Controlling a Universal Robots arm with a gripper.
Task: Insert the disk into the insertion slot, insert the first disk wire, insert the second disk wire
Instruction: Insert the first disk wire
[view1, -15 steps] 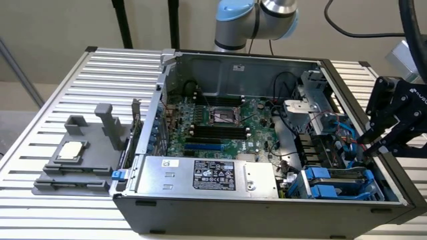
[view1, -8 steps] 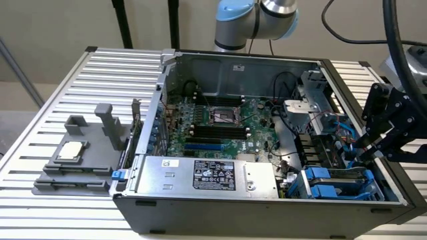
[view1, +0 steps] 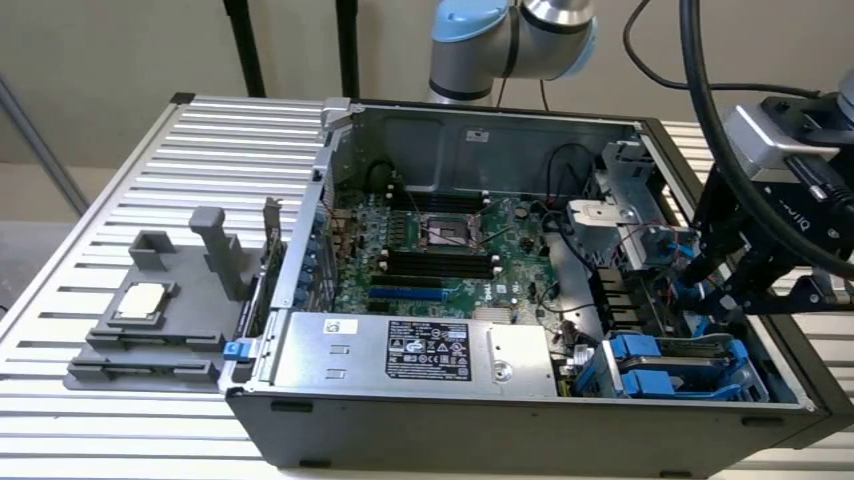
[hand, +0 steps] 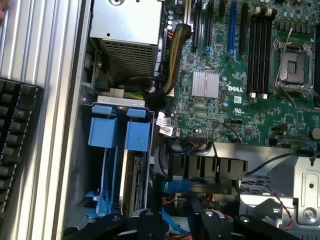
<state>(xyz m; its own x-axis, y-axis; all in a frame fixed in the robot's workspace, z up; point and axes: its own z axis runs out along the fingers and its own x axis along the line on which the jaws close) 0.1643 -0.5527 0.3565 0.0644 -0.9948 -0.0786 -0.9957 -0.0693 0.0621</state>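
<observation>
Black hand closest, hanging low over the drive corner of the open computer case, at the right edge of the exterior view. Blue wire lies right by it; whether the hand is clamped on it or apart, cannot tell. Disk, on edge in its glossy blue plastic carrier, looks seated in the slot, lower right of the exterior view.

Judgement: disk step done, first wire step in hand. That calls for squaring a small plug to its socket among crowded cables.

Green circuit board matte and studded. Ribbed heatsink bright. Slatted metal surface under all.
</observation>
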